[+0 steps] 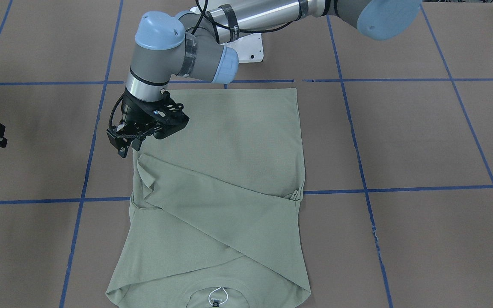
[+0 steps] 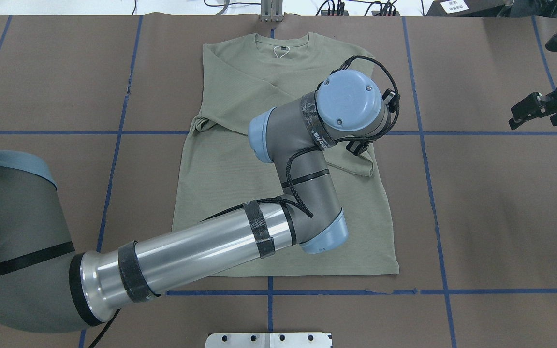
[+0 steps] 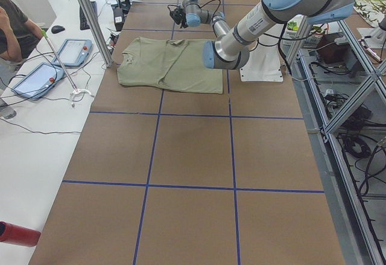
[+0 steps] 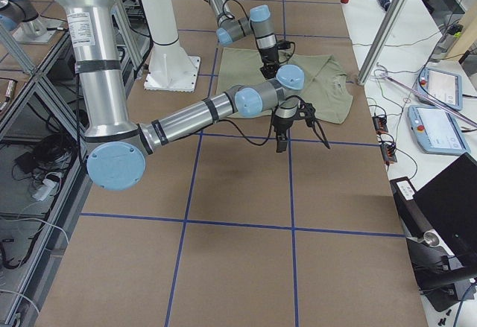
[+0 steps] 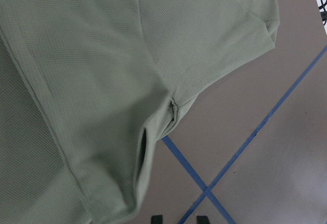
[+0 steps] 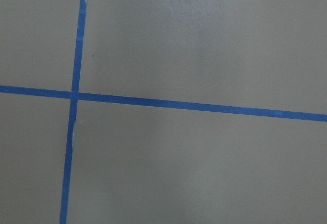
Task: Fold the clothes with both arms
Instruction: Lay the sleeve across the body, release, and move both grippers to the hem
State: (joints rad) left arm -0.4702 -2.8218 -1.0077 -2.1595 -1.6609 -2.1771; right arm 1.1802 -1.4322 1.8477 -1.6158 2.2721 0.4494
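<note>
The sage-green shirt [image 1: 238, 141] lies flat on the brown table, neck toward the operators' side, with both sleeves folded across its body; it also shows in the overhead view [image 2: 230, 164]. Its dark neck label [image 2: 282, 48] shows at the collar. My left arm reaches across the shirt. The left gripper [image 1: 123, 147] hangs well above the shirt's side edge near the end of a folded sleeve. Its fingertips [image 5: 156, 219] stand apart with nothing between them. My right gripper [image 2: 535, 113] is off the shirt over bare table, apparently open and empty.
Blue tape lines [image 6: 168, 104] divide the table into squares. The white pedestal base [image 1: 246, 47] stands behind the shirt's hem. An operator [image 3: 15, 29] and tablets [image 3: 72, 51] are at a white side table. A red cylinder [image 3: 15, 233] lies there too.
</note>
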